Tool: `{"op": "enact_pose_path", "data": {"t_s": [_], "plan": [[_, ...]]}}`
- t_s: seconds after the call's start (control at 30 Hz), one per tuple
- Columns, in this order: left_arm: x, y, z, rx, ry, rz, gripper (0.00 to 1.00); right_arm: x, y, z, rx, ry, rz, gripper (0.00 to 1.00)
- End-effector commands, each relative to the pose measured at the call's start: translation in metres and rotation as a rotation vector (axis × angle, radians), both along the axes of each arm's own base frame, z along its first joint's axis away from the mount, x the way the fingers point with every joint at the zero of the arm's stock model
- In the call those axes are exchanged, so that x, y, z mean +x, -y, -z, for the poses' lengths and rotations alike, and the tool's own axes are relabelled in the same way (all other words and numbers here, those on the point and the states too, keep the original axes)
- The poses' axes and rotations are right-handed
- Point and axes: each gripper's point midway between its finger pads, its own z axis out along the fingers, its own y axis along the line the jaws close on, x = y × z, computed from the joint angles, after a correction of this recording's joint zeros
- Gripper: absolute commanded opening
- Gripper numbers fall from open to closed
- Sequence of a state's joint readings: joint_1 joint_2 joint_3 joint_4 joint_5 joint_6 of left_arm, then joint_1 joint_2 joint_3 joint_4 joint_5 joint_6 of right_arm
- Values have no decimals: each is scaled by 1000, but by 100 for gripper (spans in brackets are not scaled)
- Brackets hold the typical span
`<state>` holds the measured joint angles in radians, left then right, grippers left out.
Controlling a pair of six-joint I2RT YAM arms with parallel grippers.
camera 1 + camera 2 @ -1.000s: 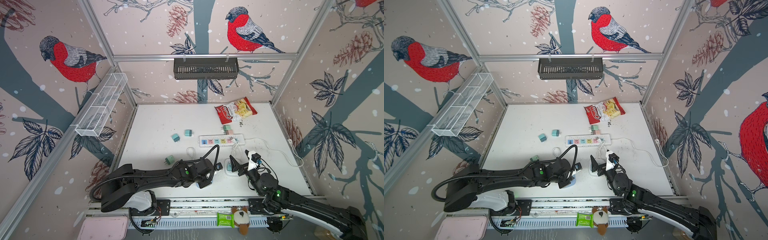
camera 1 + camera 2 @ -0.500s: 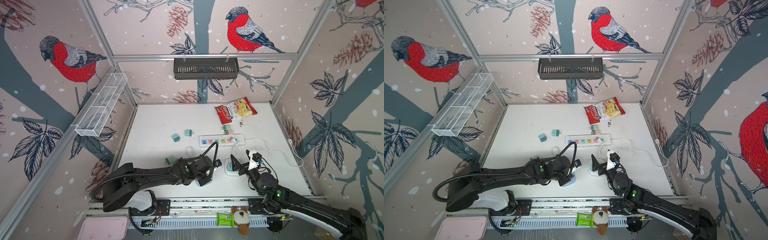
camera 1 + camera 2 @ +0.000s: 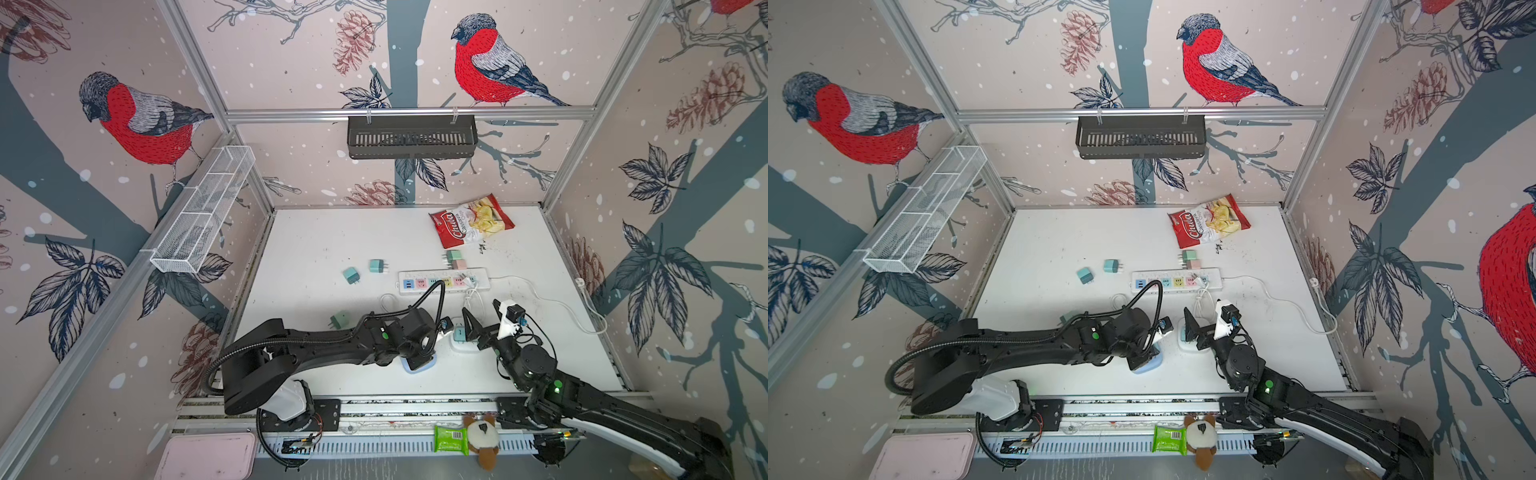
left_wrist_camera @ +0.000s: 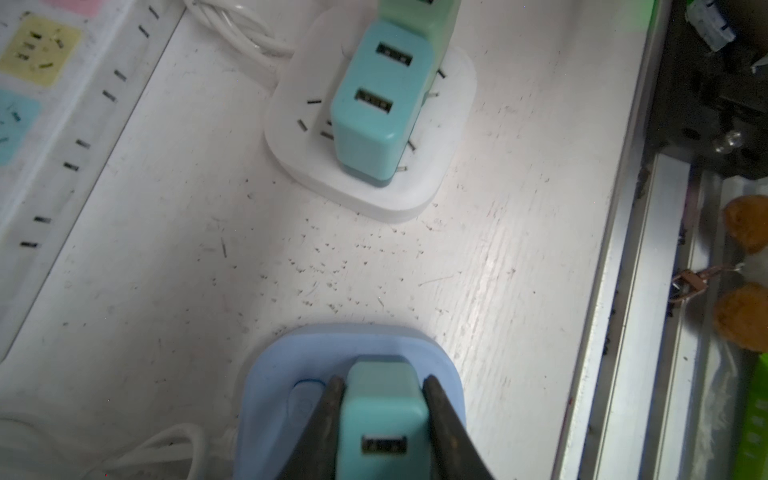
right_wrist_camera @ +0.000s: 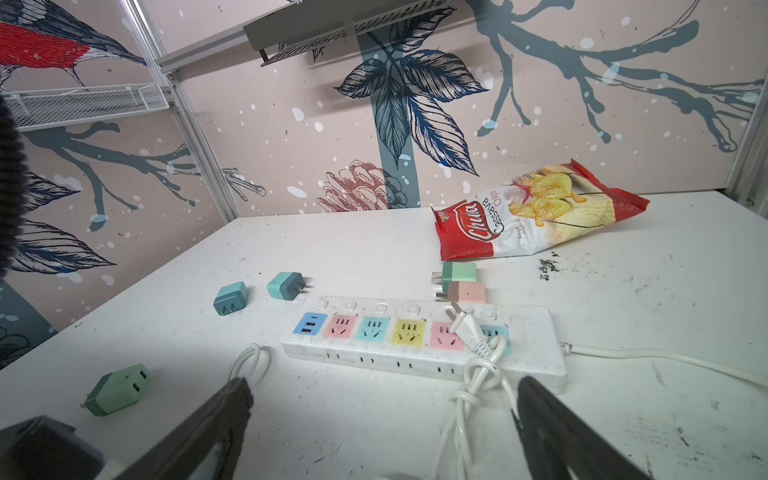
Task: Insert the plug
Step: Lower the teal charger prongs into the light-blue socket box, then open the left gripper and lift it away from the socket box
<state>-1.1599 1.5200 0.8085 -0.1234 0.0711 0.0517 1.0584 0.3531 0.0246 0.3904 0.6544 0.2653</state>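
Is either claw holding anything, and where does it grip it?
The left gripper pinches a teal plug by its two sides, at the blue socket. The right gripper is open, holding nothing.

Left arm (image 3: 316, 338) and right arm (image 3: 602, 405) are matte black, with green lights (image 3: 385, 335), ribbed cable (image 3: 439, 299) and tapered fingers (image 4: 320, 432)

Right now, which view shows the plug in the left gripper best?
Left wrist: the plug sits close up, pinched by the left gripper at the blue socket. In both top views the arm hides it. Right wrist misses it.
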Motion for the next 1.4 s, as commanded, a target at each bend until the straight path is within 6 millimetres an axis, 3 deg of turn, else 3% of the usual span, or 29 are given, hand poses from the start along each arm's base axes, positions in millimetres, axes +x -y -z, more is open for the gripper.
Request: {"op": "enact_pose_path", "data": {"t_s": [0.0, 0.1, 0.2, 0.23, 0.27, 0.3, 0.5, 0.63, 0.73, 0.83, 1.0, 1.07, 1.13, 1.2, 1.27, 1.37], "plan": [[-14, -12, 23, 108, -56, 21, 0, 1, 1, -3, 16, -5, 8, 100], [-14, -10, 25, 112, -58, 15, 0, 1, 2, -2, 17, -7, 10, 100], [-12, -10, 21, 95, -48, 8, 19, 1, 2, -2, 19, -7, 12, 100], [-12, -11, 18, 87, -43, 3, 30, 2, 2, -3, 21, -8, 13, 100], [-11, -11, 16, 80, -37, -3, 55, 2, 3, -2, 22, -9, 14, 100], [-10, -11, 12, 69, -27, -8, 98, 2, 2, -2, 23, -9, 12, 100], [1, -19, -27, -45, 59, -63, 99, 6, 12, -2, 72, -27, 63, 100], [37, -39, -91, -282, 116, -241, 99, 9, 17, -3, 99, -38, 87, 100], [73, -80, -141, -522, 167, -487, 98, 13, 26, -5, 126, -59, 142, 100], [78, -110, -194, -818, 237, -572, 98, 16, 30, -9, 180, -100, 186, 100], [101, -182, -247, -1039, 345, -931, 98, 23, 55, 3, 373, -226, 395, 100], [112, -204, -249, -1045, 367, -1076, 98, 26, 42, 2, 366, -243, 343, 100], [123, -235, -240, -1015, 371, -1328, 98, 29, 29, -3, 319, -282, 298, 99], [123, -274, -221, -953, 371, -1631, 98, 33, 19, -18, 213, -293, 275, 99], [117, -301, -213, -911, 445, -1800, 98, 36, 13, -25, 161, -297, 264, 100], [111, -312, -211, -914, 473, -1856, 98, 37, 5, -12, 133, -314, 242, 100]]}}
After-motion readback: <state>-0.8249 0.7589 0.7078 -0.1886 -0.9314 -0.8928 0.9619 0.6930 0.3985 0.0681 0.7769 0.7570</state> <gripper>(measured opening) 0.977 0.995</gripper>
